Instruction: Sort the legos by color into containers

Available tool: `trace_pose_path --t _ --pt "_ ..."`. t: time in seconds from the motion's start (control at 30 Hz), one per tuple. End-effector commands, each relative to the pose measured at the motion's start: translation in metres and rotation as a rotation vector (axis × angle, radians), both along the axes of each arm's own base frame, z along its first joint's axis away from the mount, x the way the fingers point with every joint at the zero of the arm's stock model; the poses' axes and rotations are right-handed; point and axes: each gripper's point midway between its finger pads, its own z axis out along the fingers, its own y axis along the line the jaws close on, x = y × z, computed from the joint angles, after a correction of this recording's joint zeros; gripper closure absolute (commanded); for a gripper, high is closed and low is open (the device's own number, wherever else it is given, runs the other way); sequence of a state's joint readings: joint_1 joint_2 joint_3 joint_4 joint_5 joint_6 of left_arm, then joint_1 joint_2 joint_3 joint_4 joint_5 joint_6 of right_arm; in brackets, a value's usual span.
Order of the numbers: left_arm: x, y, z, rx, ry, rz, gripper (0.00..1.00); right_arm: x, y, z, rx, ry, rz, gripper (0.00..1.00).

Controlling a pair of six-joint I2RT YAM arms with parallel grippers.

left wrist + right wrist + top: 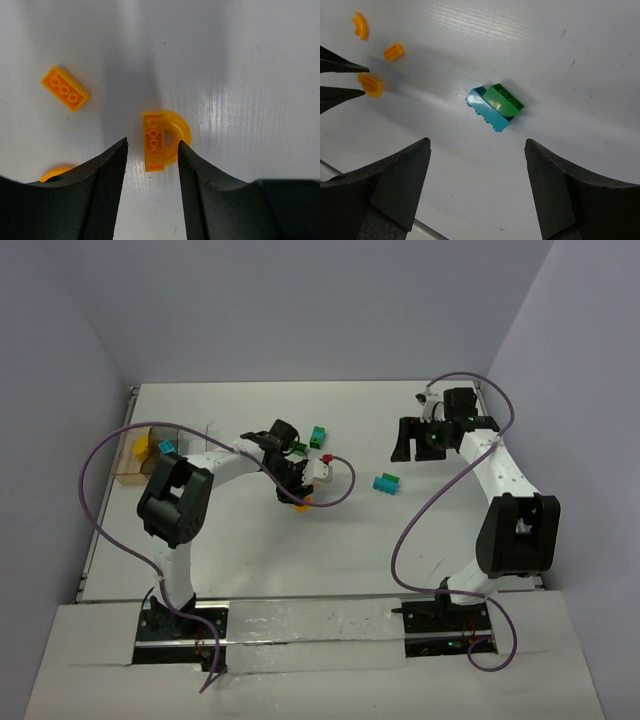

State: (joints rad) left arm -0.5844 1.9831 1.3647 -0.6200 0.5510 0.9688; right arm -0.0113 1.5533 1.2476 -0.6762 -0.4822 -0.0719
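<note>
The left fingers [105, 190] fill the bottom of the left wrist view. They are parted moderately and straddle an orange arch piece [162, 140] lying flat on the bench [260, 60]. They hold nothing, and I cannot tell whether the right-hand one touches the arch. An orange brick [65, 89] lies to the upper left, and a third orange piece [56, 173] peeks out at the lower left.

In the right wrist view the right fingers [395, 185] are spread wide and empty above a teal brick [485, 112] with a green curved piece [505, 99] on it.

In the top view a brown-tinted tray [127, 468] at the far left holds a yellow piece [143, 447]. A teal piece [165, 447] sits at its right side; I cannot tell which container it is in.

By my judgement the sorting is barely begun. The orange group, the teal-green pair and a green brick [318, 436] near frame centre all lie loose.
</note>
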Motion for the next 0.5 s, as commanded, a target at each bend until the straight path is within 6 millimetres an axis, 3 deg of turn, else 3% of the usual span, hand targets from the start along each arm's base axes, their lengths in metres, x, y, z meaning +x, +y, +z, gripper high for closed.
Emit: trace_pose_path --t 0.0,0.47 --pt "0.002 -0.012 0.009 -0.04 -0.02 -0.042 0.49 0.003 -0.002 0.007 0.013 -0.007 -0.001 0.17" --pt "0.012 -0.011 -0.009 0.022 -0.07 0.012 0.59 0.003 -0.003 0.007 0.012 -0.005 -0.001 0.17"
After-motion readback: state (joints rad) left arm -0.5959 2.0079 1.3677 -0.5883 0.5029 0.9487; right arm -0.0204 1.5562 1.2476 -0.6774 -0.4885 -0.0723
